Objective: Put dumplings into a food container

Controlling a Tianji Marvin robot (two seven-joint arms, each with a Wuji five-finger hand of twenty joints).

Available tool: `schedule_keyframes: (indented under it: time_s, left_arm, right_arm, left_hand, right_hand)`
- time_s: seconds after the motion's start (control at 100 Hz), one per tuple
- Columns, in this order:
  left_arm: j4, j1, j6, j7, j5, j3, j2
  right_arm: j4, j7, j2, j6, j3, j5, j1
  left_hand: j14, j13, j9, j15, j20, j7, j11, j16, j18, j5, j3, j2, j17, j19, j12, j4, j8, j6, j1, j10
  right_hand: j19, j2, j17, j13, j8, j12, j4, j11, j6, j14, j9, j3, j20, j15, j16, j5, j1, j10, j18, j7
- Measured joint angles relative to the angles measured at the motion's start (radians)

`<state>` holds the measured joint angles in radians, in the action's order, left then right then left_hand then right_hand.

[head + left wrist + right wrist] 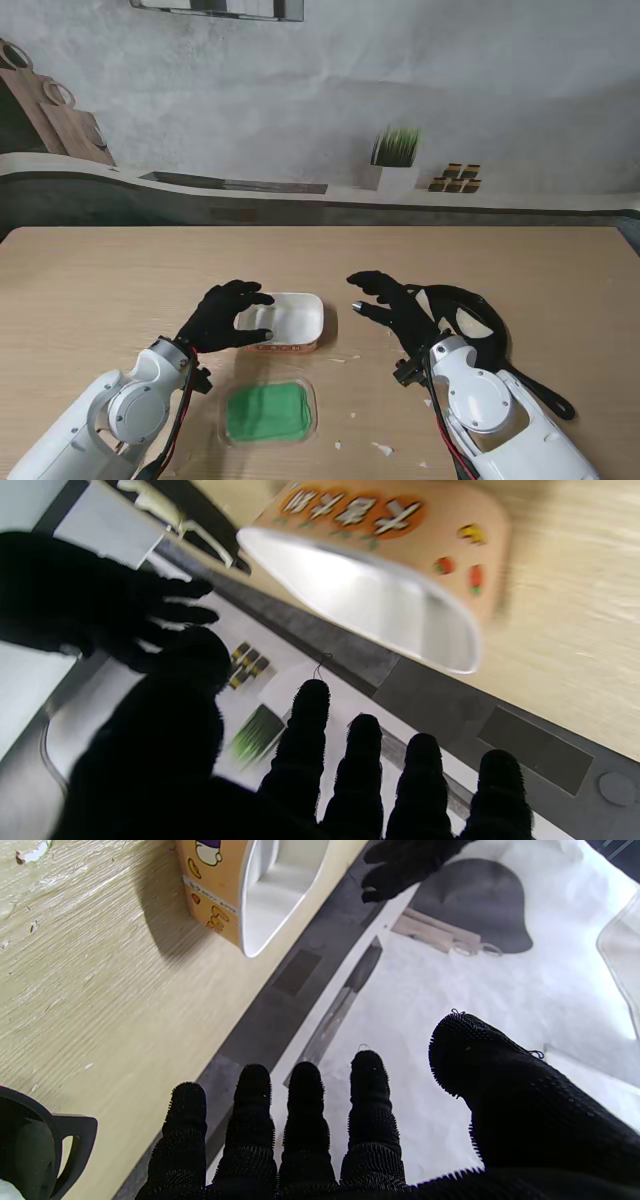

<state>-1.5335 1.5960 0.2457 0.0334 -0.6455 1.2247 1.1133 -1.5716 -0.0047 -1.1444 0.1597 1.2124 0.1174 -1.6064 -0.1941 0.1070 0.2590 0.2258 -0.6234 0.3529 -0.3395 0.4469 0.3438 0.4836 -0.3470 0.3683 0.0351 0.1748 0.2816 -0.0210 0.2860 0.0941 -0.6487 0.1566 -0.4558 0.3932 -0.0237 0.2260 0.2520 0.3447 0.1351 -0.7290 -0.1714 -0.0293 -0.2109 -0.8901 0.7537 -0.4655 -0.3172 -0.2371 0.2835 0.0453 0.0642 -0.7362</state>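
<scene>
- Spreading across our whole view, the wooden worktop (100, 290) carries everything, with pale crumbs scattered on its near right part.
- Our left robot hand (228, 315) hovers at the near-left corner of the container, fingers spread and holding nothing; whether its fingertips touch the rim we cannot tell. We judge it is placed there to steady the box.
- Our right robot hand (392, 305) hangs to the right of the container, apart from it, fingers fanned open and empty, seemingly ready to fetch.
- The food container (285, 322) sits at mid-worktop between both hands, mouth up, white inside and empty, so loading has not begun.
- The clear lid (268, 412) holding a green sheet lies nearer to us, just beside the container, likely set aside to keep the opening free.
- Pale dumplings show in the black pan at the right, partly behind our right hand.
</scene>
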Motion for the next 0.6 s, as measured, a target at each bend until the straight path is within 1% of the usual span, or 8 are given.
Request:
schedule_keyframes:
  time_s: [0.09,0.2,0.3,0.37,0.44,0.49,0.55,0.6]
  left_arm:
    - [0.035,-0.019,0.027,0.002,-0.072,0.0,-0.021]
    - [0.07,-0.04,0.047,0.003,-0.125,-0.005,-0.034]
    - [0.096,-0.069,0.046,0.01,-0.249,-0.041,-0.052]
    - [0.126,-0.098,0.046,0.02,-0.258,-0.076,-0.059]
    - [0.154,-0.123,0.048,0.04,-0.261,-0.106,-0.062]
    - [0.169,-0.137,0.052,0.058,-0.292,-0.121,-0.063]
    - [0.2,-0.166,0.054,0.119,-0.353,-0.163,-0.069]
    - [0.234,-0.193,0.054,0.162,-0.363,-0.201,-0.07]
  right_arm:
    - [-0.003,-0.001,0.0,0.001,0.002,0.0,-0.002]
    - [-0.004,-0.005,0.0,0.005,0.003,0.001,-0.003]
    - [-0.008,-0.006,-0.001,0.005,0.01,0.001,-0.007]
    - [-0.018,-0.009,-0.001,0.003,0.015,0.002,-0.015]
    - [-0.024,-0.009,-0.001,0.003,0.016,0.005,-0.018]
    - [-0.026,-0.009,-0.001,0.003,0.017,0.006,-0.019]
    - [-0.028,-0.01,-0.001,0.003,0.018,0.007,-0.021]
    - [-0.032,-0.01,-0.001,0.003,0.021,0.009,-0.024]
  left_hand:
    - [0.011,0.0,-0.011,0.0,0.0,-0.003,0.002,0.0,0.0,-0.019,-0.035,0.032,0.008,0.0,0.003,0.003,0.0,0.0,0.05,-0.007]
    - [0.013,0.0,-0.011,0.0,0.002,-0.036,-0.023,0.001,0.0,-0.05,-0.07,0.067,0.01,0.0,0.049,0.004,-0.002,0.008,0.063,-0.016]
    - [0.015,0.0,-0.01,0.036,0.012,-0.054,-0.05,0.022,0.0,-0.076,-0.119,0.095,0.01,0.0,0.088,0.025,-0.027,0.011,0.074,-0.035]
    - [0.015,0.0,0.015,0.06,0.012,-0.051,-0.082,0.035,-0.001,-0.076,-0.163,0.121,0.01,0.0,0.125,0.03,-0.03,0.004,0.074,-0.046]
    - [0.021,0.005,0.058,0.091,0.013,-0.024,-0.116,0.06,-0.001,-0.061,-0.2,0.137,0.01,0.0,0.166,0.04,-0.03,-0.014,0.074,-0.067]
    - [0.023,0.009,0.087,0.115,0.013,0.011,-0.135,0.074,-0.001,-0.049,-0.229,0.146,0.01,0.0,0.193,0.04,-0.022,-0.025,0.075,-0.082]
    - [0.024,0.017,0.12,0.138,0.015,0.015,-0.158,0.085,-0.003,-0.048,-0.259,0.15,0.01,0.0,0.22,0.04,-0.013,-0.04,0.075,-0.108]
    - [0.028,0.019,0.145,0.151,0.024,0.032,-0.171,0.086,-0.02,-0.038,-0.27,0.151,0.01,-0.001,0.235,0.04,-0.011,-0.055,0.075,-0.122]
  right_hand:
    - [0.0,0.0,0.0,0.0,0.0,0.002,0.0,-0.002,0.0,0.0,0.0,0.0,0.002,0.0,0.0,-0.005,0.0,0.0,0.0,-0.001]
    - [0.001,0.0,-0.001,0.0,0.0,0.007,0.0,-0.011,0.0,0.0,0.0,0.0,0.003,0.0,0.0,-0.005,0.0,0.0,0.0,-0.002]
    - [0.001,0.0,-0.001,0.0,0.0,0.011,0.0,-0.015,0.0,0.0,0.0,0.0,0.005,0.0,0.0,-0.006,0.0,0.0,0.0,-0.005]
    - [0.001,0.0,-0.002,0.0,0.0,0.012,0.0,-0.016,0.0,0.0,0.0,0.0,0.006,0.0,0.0,-0.015,0.0,0.0,0.0,-0.008]
    - [0.001,0.0,-0.002,0.0,0.0,0.012,0.0,-0.02,0.0,0.0,0.0,0.0,0.006,0.0,0.0,-0.015,0.0,0.0,0.0,-0.009]
    - [0.001,0.0,-0.002,0.0,0.0,0.012,0.0,-0.027,0.0,0.0,0.0,0.0,0.008,0.0,0.0,-0.016,0.0,0.0,0.0,-0.009]
    - [0.001,0.0,-0.002,0.0,0.0,0.012,0.0,-0.027,0.0,0.0,0.0,0.0,0.011,0.0,0.0,-0.016,0.0,0.0,0.0,-0.009]
    - [0.001,0.0,-0.002,0.0,0.0,0.012,0.0,-0.028,0.0,0.0,0.0,0.0,0.014,0.0,0.0,-0.017,0.0,0.0,0.0,-0.009]
